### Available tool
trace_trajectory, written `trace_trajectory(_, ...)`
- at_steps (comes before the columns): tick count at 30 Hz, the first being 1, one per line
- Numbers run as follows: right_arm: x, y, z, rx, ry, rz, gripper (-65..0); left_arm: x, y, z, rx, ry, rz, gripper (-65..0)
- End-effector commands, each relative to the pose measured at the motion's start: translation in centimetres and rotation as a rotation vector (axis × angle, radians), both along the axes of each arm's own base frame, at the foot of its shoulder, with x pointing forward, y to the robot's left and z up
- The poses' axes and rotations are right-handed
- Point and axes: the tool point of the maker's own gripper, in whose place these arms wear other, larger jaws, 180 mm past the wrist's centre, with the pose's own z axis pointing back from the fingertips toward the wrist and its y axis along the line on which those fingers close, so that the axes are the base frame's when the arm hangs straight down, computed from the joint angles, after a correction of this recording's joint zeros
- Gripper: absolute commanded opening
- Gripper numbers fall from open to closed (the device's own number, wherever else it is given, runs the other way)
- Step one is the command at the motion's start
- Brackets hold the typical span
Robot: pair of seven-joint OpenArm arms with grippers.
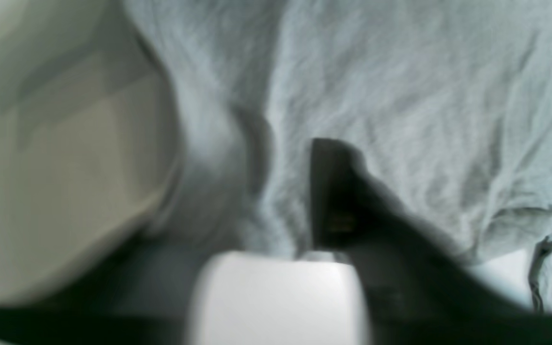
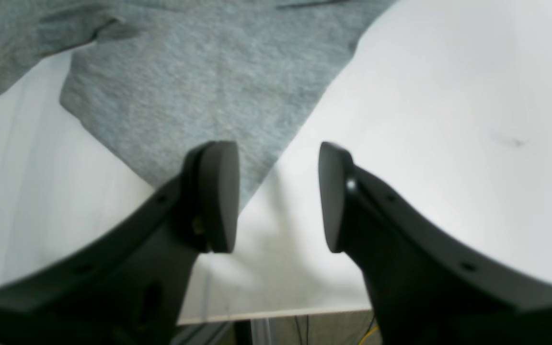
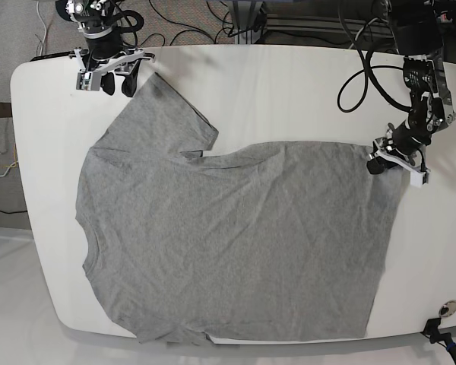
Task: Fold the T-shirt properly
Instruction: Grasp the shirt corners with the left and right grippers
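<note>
T-shirt (image 3: 235,243) lies spread flat across most of the white counter (image 3: 289,91), neck toward the left edge in the base view, hem toward the right edge, one sleeve reaching up to the far left corner.

My left fingers (image 3: 396,162) are down at the hem's far corner, near the counter's right edge. In my left wrist view one dark finger (image 1: 333,191) presses into bunched grey cloth, but the picture is blurred and the other side is hidden, so I cannot tell whether the fingers have closed on fabric or only rest against it.

My right fingers (image 2: 276,196) stand apart, gripping nothing, well above the counter, beside the tip of the sleeve (image 2: 199,96) at the far left corner, bare counter showing between them.

Risks, as I judge them: if my left side has pinched only a shallow ridge, the hem slips out the moment I lift. If it has caught a single layer, the fold drags crooked. My right side sits right at the sleeve's point; closing here could nip the very tip or miss onto bare counter. And if one side lifts without the other, the cloth skews and wrinkles pile up across the middle.
</note>
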Motion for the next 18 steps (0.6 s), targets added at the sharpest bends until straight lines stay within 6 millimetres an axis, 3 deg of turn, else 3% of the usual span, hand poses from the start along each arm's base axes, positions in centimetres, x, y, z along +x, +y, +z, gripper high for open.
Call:
trace_trajectory(1, 0.3, -0.1, 1.0, -0.003, -0.038, 0.001, -38.6, 1.0, 0.3, 1.3, 0.001, -0.046, 0.002, -63.9)
trace_trajectory(8, 0.3, -1.0, 2.2, 0.212, -0.083, -0.102, -37.8, 1.1, 0.3, 1.3, 0.001, -0.046, 0.0, -65.0)
trace_trajectory(14, 0.0, -0.8, 3.3, 0.424, -0.085, -0.139, -19.6, 1.0, 0.4, 1.3, 0.004, -0.043, 0.0, -65.0)
trace_trajectory(18, -0.1, 0.4, 3.7, 0.561, -0.074, -0.13, -20.4, 1.0, 0.4, 1.3, 0.004, -0.043, 0.0, -65.0)
